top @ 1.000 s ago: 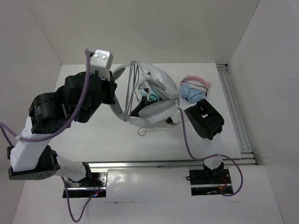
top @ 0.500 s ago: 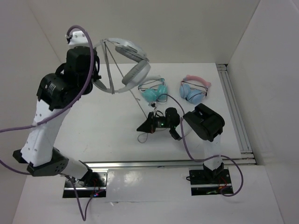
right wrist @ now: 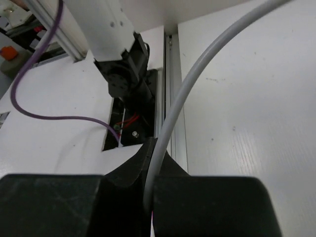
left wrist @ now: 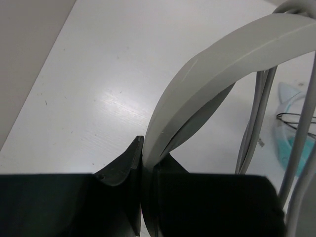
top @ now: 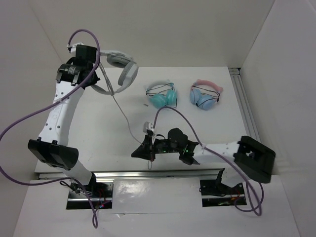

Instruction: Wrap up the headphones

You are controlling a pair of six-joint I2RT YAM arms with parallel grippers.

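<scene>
Up over the white table (top: 98, 128), left hand (left wrist: 147, 153) grips the headphones (left wrist: 222, 54); lower but still raised, right hand (right wrist: 150, 148) pinches the cable (right wrist: 197, 79).

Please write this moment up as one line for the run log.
left gripper: shut on headphones headband, raised | right gripper: shut on cable, raised near front | teal pair, pink pair: lying on table

left arm (top: 57, 116), right arm (top: 217, 150): white links, black joints | purple cables (right wrist: 59, 117) | left end effector (left wrist: 147, 163), right end effector (right wrist: 154, 158): black fingers
</scene>
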